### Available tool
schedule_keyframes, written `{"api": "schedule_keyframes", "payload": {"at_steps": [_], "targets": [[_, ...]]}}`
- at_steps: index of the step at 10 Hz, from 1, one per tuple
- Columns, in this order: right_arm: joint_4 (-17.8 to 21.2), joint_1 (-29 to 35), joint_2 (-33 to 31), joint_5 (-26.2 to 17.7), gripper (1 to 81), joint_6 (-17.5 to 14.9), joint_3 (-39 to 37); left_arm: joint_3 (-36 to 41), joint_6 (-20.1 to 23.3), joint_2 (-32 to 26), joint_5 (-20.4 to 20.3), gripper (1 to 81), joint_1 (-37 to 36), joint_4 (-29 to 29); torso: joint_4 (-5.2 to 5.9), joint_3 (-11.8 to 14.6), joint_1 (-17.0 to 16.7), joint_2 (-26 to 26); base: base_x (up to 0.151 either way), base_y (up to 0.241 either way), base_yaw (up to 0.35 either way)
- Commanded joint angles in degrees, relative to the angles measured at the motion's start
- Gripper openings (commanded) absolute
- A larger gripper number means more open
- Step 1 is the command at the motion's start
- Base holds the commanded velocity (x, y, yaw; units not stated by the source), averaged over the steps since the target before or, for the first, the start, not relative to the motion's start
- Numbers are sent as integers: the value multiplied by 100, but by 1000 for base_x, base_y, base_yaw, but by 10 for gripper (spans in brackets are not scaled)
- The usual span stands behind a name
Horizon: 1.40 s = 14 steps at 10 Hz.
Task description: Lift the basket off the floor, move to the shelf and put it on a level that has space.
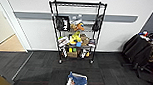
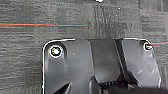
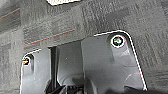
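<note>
Rectangular woven basket point(image 1: 76, 81) sits on streaked grey carpet floor point(image 1: 41, 69) at 6 o'clock of the black wire shelf point(image 1: 77, 33); claw states cannot be told.

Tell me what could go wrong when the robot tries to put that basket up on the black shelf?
The basket on the floor has blue stuff piled in it, which might spill if it tips during lifting. The shelf seems to stand on small wheels, so a bump could roll it away. Only the top level looks free, and it is high, so the basket could catch on the posts or slide off.
</note>
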Motion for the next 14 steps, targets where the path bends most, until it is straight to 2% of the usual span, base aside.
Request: {"api": "schedule_keyframes", "payload": {"at_steps": [1,14], "targets": [[65,504,-70,-288,811,11,37,-10,-21,-67,324,811,-481,-45,0,0,0,0,125,0,0],[56,583,-88,-297,811,11,20,-10,-21,-49,333,811,-525,-63,0,0,2,0,137,0,0]]}}
